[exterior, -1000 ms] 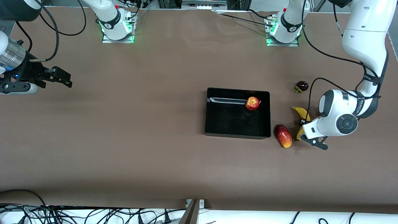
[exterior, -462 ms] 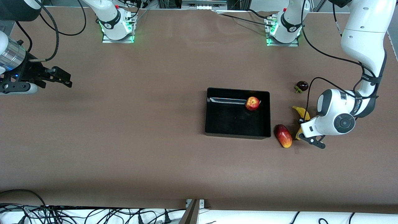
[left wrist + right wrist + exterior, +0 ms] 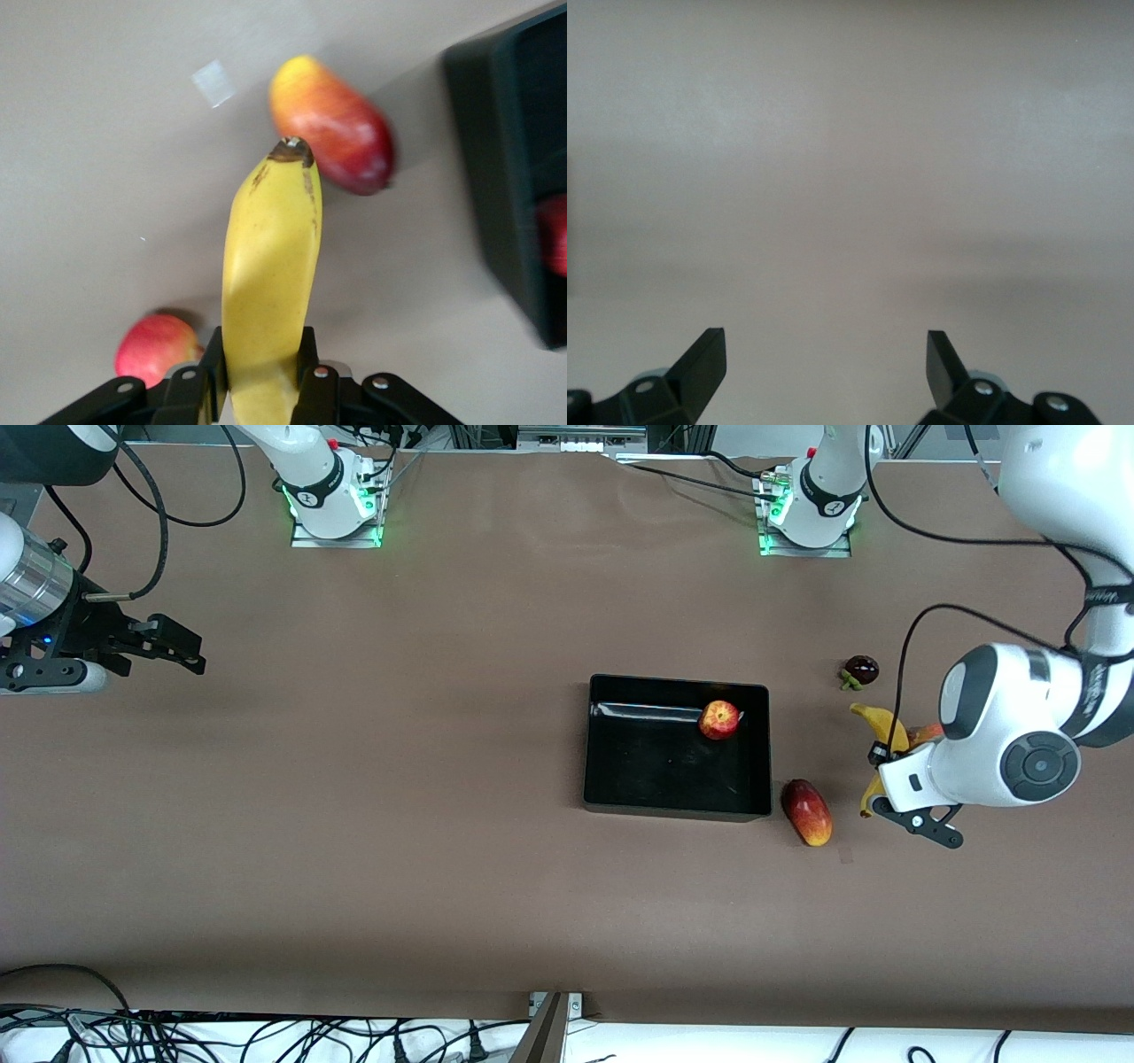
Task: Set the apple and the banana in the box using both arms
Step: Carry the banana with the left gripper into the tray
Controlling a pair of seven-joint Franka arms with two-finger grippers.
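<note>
So the left gripper [image 3: 263, 390] is clamped around the banana [image 3: 268, 292] and has it up in the air, over the bare brown table [image 3: 443, 824] at the left arm's end. Right below it there's a long red-yellow fruit [image 3: 332, 124] lying just off the corner of the box [image 3: 602, 779], and a pinkish-red round fruit [image 3: 157, 347] sits almost under the fingers. The front camera mostly loses that one; only an orange sliver peeks out by the wrist. A small dark purple fruit [image 3: 860, 670] is near too.

The apple [image 3: 719, 719] is already in the box, tucked against its wall toward the left arm's end; the remaining black floor is open.

The right gripper [image 3: 182, 651] waits, fingers spread wide with nothing between them, above bare tabletop at the right arm's end. Loads of free table there.
</note>
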